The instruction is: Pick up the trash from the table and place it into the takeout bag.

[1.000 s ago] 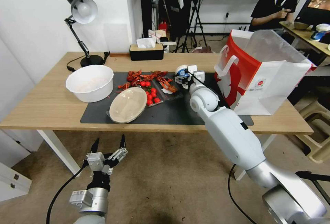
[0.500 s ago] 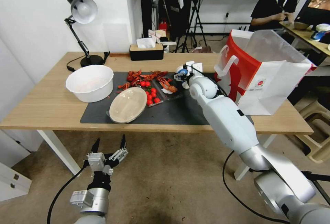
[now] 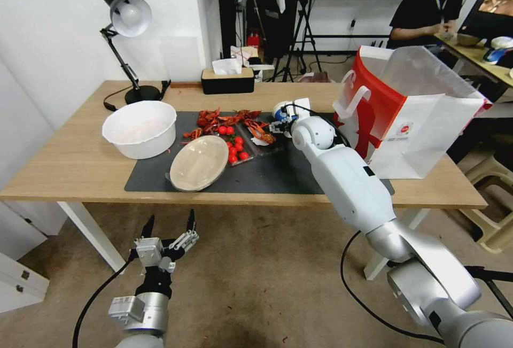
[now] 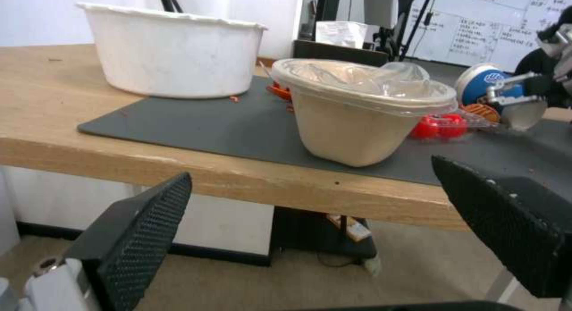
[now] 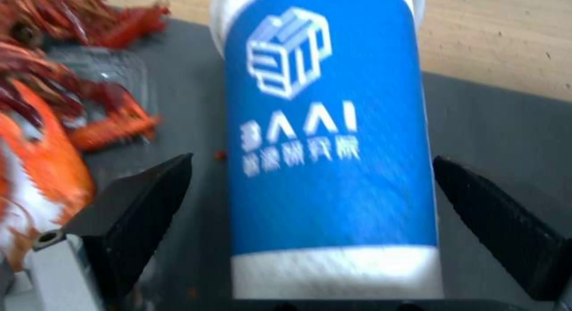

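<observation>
The blue-and-white paper cup [image 3: 281, 108] lies on its side on the dark mat [image 3: 267, 174] of the table [image 3: 69, 166], left of the takeout bag [image 3: 406, 118]. My right gripper [image 3: 280, 119] reaches it; in the right wrist view the cup [image 5: 328, 136] lies between the open fingers [image 5: 143, 212], which stand just off its sides. A beige deep bowl with a clear lid stands on the mat near the front edge. Below and in front of the table, my left gripper [image 3: 168, 225] hangs open and holds nothing.
A big white bowl [image 3: 140, 128] stands at the mat's left end. Clear trays of tomatoes and crayfish [image 3: 235, 134] lie between the beige bowl and cup. A desk lamp [image 3: 125, 22] and tissue box [image 3: 227, 78] sit at the back edge.
My right arm has reached farther over the table, bringing its gripper down around the paper cup. The left arm has not moved.
</observation>
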